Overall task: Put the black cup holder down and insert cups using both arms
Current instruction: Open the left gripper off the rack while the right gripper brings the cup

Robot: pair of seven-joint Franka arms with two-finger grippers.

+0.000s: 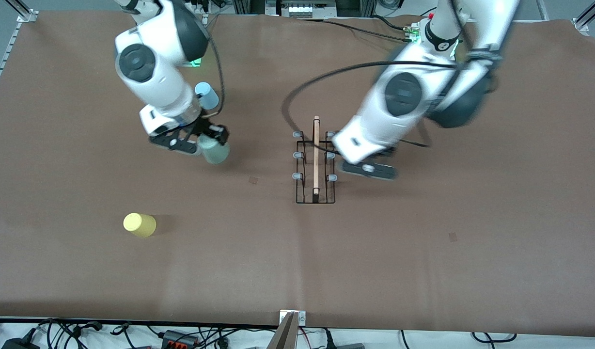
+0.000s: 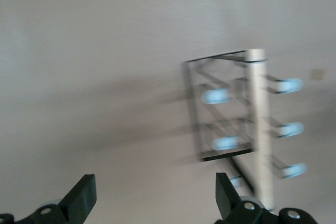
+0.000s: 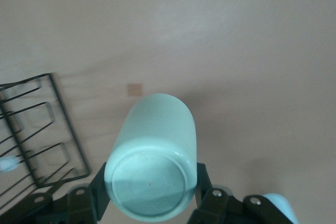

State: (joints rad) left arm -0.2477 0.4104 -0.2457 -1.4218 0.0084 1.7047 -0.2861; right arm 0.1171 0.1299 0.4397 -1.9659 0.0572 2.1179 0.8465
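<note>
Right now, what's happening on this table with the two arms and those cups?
The right gripper is shut on the pale green cup, held above the brown table. The black cup holder stands mid-table with no cups on it yet; the left gripper hangs open beside it, holding nothing. The yellow cup lies nearer the front camera, and the light blue cup sits by the right arm.

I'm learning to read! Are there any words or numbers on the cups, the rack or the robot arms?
None can be read: the green cup, yellow cup, blue cup and black cup holder are plain.
A small mark on the left arm is too blurred to read.
</note>
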